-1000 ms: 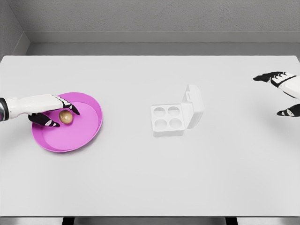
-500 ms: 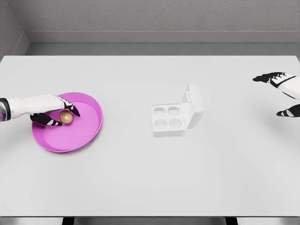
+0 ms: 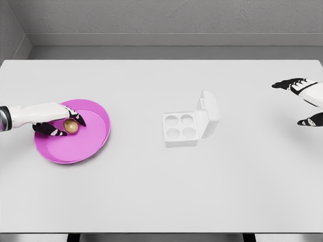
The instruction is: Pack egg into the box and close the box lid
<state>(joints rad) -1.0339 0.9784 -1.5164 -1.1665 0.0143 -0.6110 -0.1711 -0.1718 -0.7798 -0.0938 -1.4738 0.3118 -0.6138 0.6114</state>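
You've barely moved since half a second ago: your left hand [image 3: 56, 121] stays in the pink plate [image 3: 93, 143] at the frame's left, fingers [image 3: 76, 117] still open around the egg [image 3: 70, 126]. It's small, brown, rounded. The white box [image 3: 180, 128] sits mid-worktop [image 3: 151, 191], lid up, four cups bare. Your right hand [image 3: 305, 101] hovers at the right edge, fingers spread.

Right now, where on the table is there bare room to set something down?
Bare: the stretch between the plate and the box, the near strip, and the far strip. Crowded: the plate, where the left hand is open around the egg.
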